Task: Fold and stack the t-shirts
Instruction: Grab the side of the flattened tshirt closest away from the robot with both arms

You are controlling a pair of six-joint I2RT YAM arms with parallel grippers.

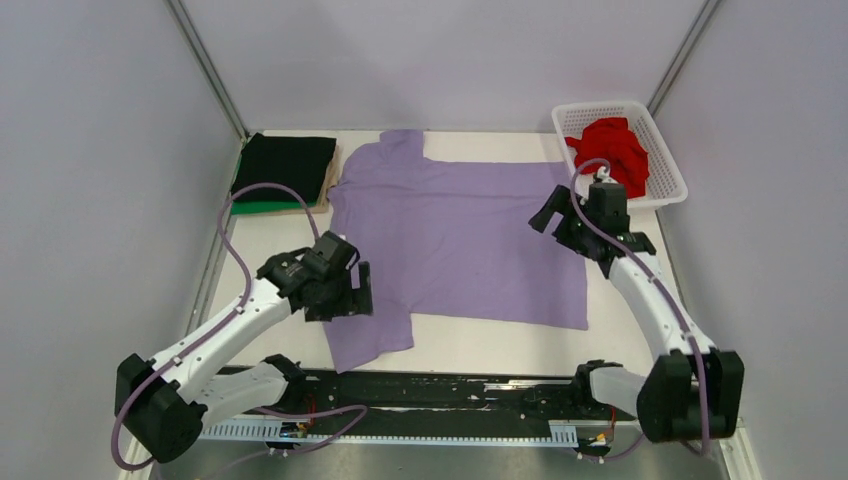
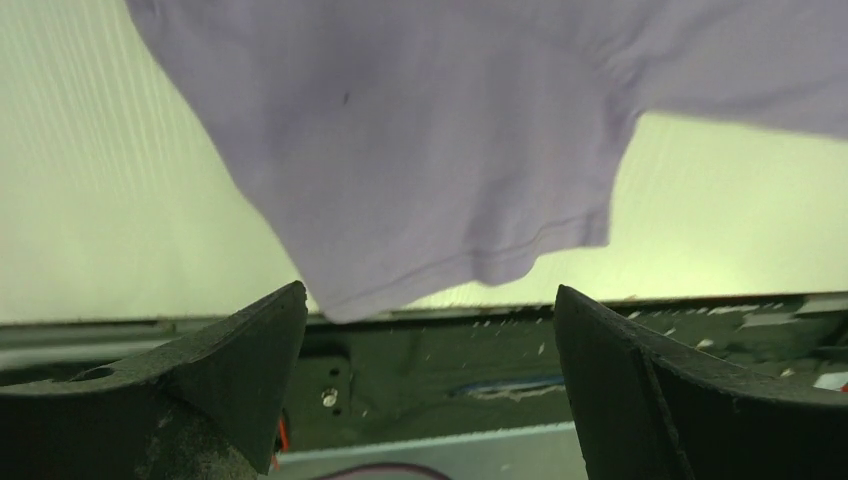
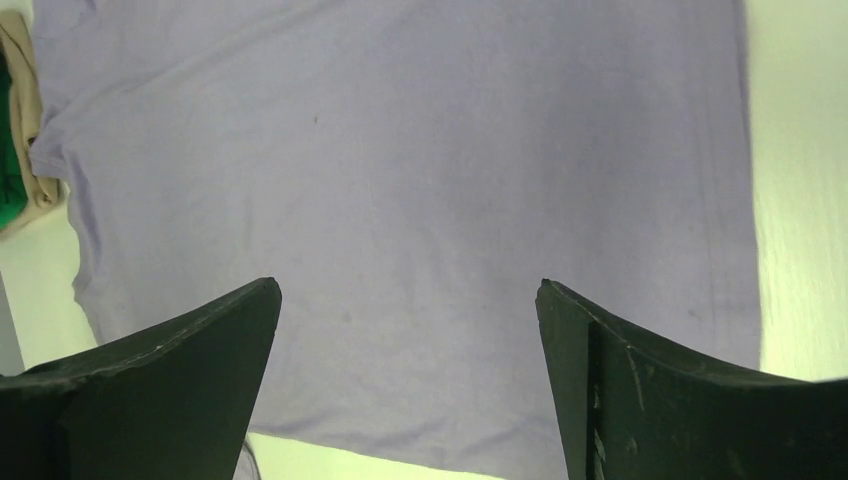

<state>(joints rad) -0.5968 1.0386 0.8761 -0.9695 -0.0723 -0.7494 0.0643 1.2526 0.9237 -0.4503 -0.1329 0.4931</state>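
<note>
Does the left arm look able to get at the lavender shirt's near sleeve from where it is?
Probably yes. The left claw hangs open right beside that sleeve, which lies flat on the table with nothing on it or in between.

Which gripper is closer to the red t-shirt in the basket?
Right. The right gripper hovers over the edge of the lavender t-shirt, just in front of the basket holding the red t-shirt. The left gripper is across the table, by the near sleeve.

Pale grey walls, seemingly white tabletop
</note>
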